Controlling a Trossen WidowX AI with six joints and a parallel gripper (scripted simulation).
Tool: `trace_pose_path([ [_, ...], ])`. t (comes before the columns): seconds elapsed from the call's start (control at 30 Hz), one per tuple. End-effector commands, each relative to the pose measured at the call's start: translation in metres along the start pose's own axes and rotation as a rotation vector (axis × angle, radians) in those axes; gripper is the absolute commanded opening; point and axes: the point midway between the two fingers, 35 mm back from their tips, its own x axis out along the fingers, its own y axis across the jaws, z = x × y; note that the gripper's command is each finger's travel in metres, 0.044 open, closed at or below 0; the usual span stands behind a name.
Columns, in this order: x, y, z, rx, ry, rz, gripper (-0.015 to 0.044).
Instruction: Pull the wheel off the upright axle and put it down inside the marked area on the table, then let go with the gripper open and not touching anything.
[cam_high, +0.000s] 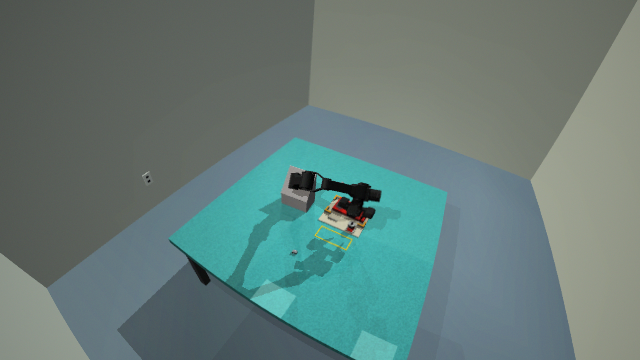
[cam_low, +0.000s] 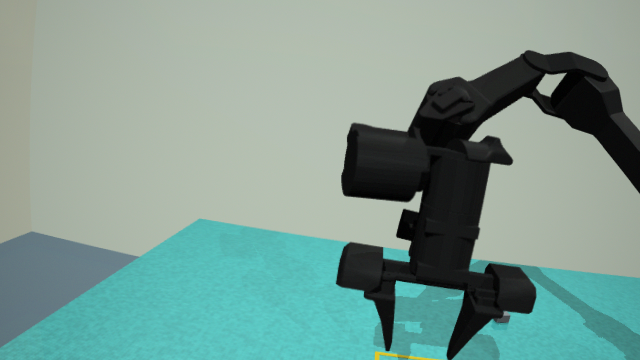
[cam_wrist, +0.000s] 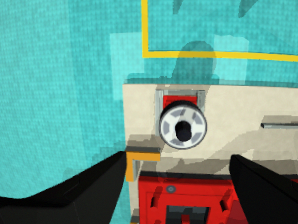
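We find the gripper (cam_low: 417, 350) released, grasping nothing, hovering above the wheel (cam_wrist: 182, 127) on its axle.

A bare test room, like a robotics lab cell: plain grey-green walls (cam_high: 410, 75), a blue-grey floor (cam_high: 125, 240) and one wall socket (cam_high: 147, 178) are all the room holds besides a single table (cam_high: 380, 280). The table, covered in teal, stands mid-floor and carries a black robot arm (cam_high: 345, 189) mounted on a grey block (cam_high: 298, 197), with a yellow outlined rectangle (cam_high: 333, 238) marked just beside it.
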Motion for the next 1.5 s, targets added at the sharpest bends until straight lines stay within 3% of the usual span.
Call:
trace_pose_path([
  [0.0,0.035,-0.004,0.002,-0.006,-0.009,-0.016,0.0300],
  [0.1,0.055,-0.006,0.003,-0.006,-0.013,-0.016,0.0300],
  [0.27,0.056,-0.006,0.003,-0.006,-0.013,-0.016,0.0300],
  [0.4,0.053,-0.007,0.003,-0.002,-0.009,-0.023,0.0195],
  [0.67,0.053,-0.007,0.003,-0.002,-0.009,-0.023,0.0142],
  [0.87,0.052,-0.007,0.003,-0.003,-0.009,-0.023,0.0000],
  [1.47,0.046,-0.006,0.003,-0.003,-0.009,-0.022,0.0000],
])
